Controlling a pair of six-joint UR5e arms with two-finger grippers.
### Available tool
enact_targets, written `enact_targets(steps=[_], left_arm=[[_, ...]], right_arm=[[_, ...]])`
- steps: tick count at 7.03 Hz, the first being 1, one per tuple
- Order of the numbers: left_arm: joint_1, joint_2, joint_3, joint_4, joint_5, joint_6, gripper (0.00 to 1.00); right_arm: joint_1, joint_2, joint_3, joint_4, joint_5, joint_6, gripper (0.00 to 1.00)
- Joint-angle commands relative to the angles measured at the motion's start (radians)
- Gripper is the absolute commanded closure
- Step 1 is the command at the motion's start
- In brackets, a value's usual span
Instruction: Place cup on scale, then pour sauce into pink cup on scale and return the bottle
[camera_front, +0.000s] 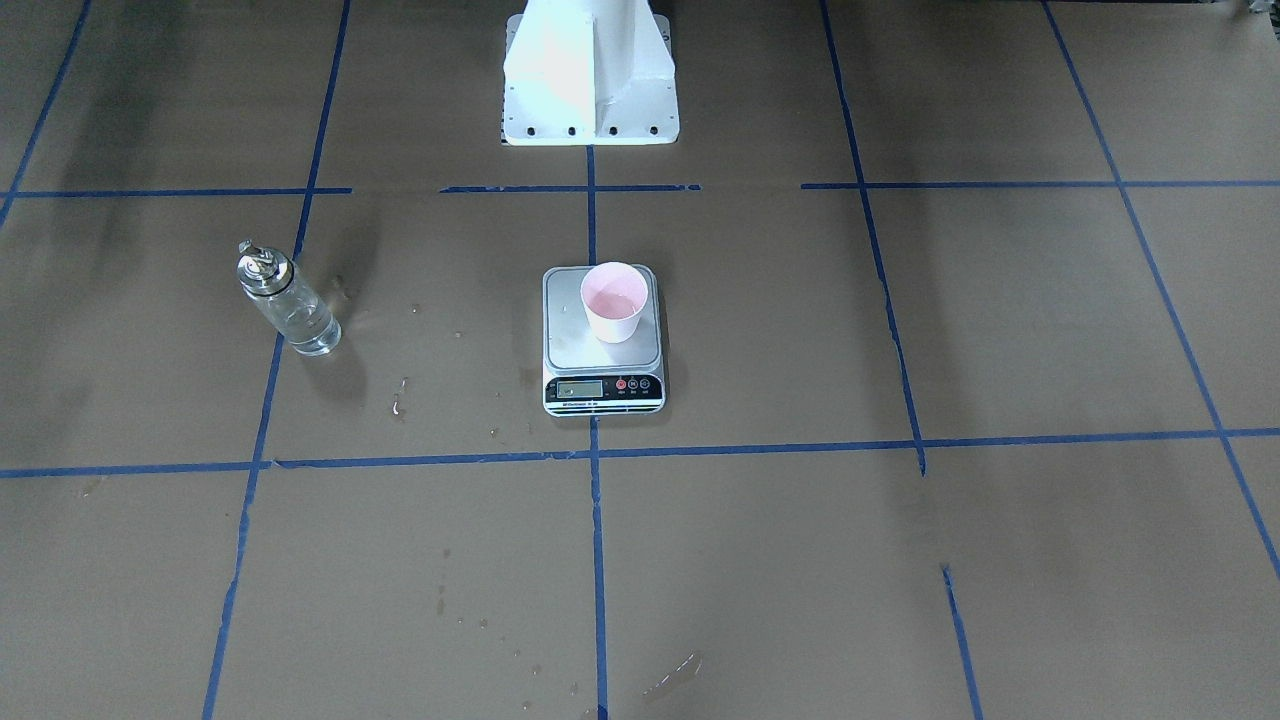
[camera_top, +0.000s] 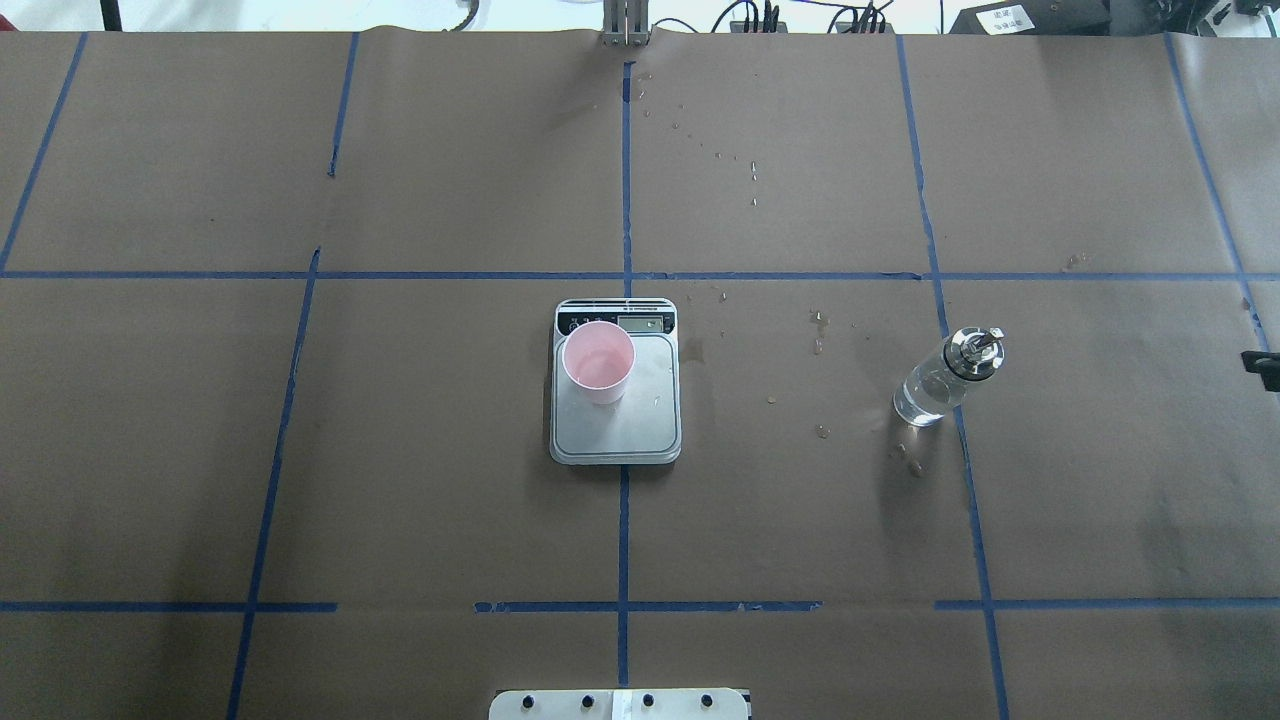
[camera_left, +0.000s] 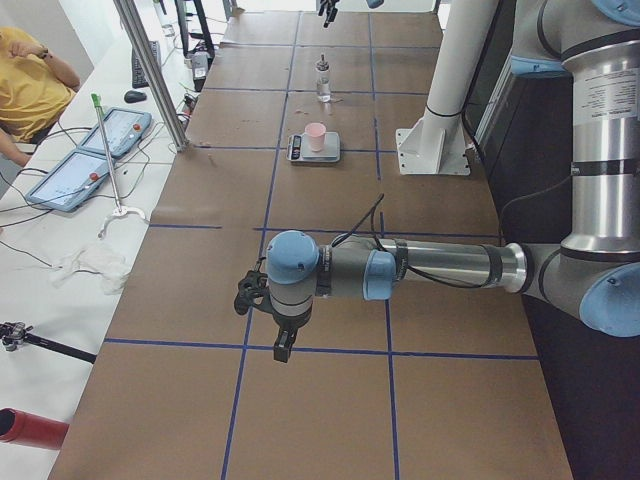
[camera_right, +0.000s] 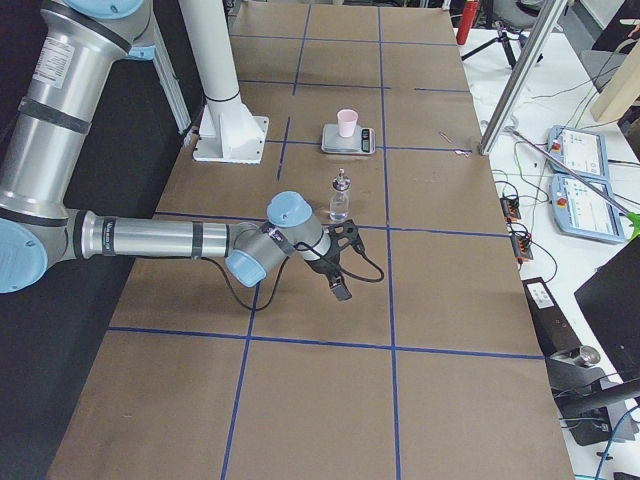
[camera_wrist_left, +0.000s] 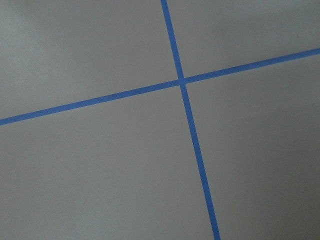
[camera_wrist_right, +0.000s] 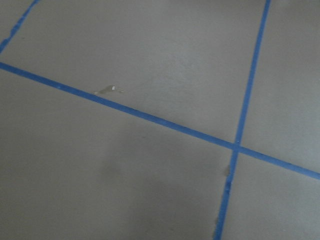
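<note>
Cup (camera_front: 615, 300) is sitting upright on the scale (camera_front: 570, 350), base well inside the steel platform's edges, so the weight is resting fully on the plate. The display (camera_front: 579, 389) is facing the operators' side, readout too small to tell. The inside of the cup is showing a faint sheen, possibly liquid, but I can't be sure.

Bottle (camera_front: 288, 300) is standing upright on the bench (camera_front: 900, 560), well apart from the scale on the robot's right, beside a strip of blue tape (camera_top: 965, 480). Clear sauce (camera_front: 308, 328) is showing through the glass in the lower part. Nothing is holding it. Small wet droplets (camera_top: 820, 320) are lying on the paper between scale and bottle.

Both arms are hanging out toward the ends of the bench, away from the task things. The left gripper (camera_left: 284, 345) is pointing down over bare paper. The right gripper (camera_right: 340, 290) is hovering well away from the bottle. On both grippers the fingers are spread wide, and neither seems to be carrying anything. Both wrist views are showing only paper and tape lines.

Judging by the layout, cup placement is done. With the bottle parked free and drips on the bench, the pour and return are probably finished too, with arms clear so nothing is loading the scale.
</note>
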Motion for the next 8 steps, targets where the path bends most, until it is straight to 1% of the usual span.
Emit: enact_targets(steps=[1,2,3,4,5,6,7,8], left_arm=[[0.0,0.0,0.0,-0.001,-0.001,0.001,0.0],[0.0,0.0,0.002,-0.012,-0.001,0.0,0.0],[0.0,0.0,0.005,-0.012,-0.001,0.0,0.0],[0.0,0.0,0.008,-0.012,-0.001,0.001,0.0],[0.0,-0.002,0.009,-0.013,-0.001,0.001,0.0],[0.005,-0.003,0.011,-0.003,-0.001,0.0,0.0],[0.006,0.0,0.046,-0.003,-0.001,0.0,0.0],[0.006,-0.002,0.045,0.003,0.001,-0.002,0.0]], right_arm=[[0.223,0.175,0.001,-0.438,0.204,-0.228,0.0],[0.263,0.267,0.025,-0.679,0.231,-0.287,0.0],[0.268,0.269,0.019,-0.788,0.211,-0.356,0.0],[0.268,0.145,-0.028,-0.766,0.19,-0.359,0.0],[0.273,0.119,-0.024,-0.717,0.216,-0.361,0.0],[0.271,0.152,-0.034,-0.723,0.233,-0.334,0.0],[0.273,0.151,-0.041,-0.72,0.239,-0.327,0.0],[0.271,0.146,-0.045,-0.717,0.239,-0.327,0.0]])
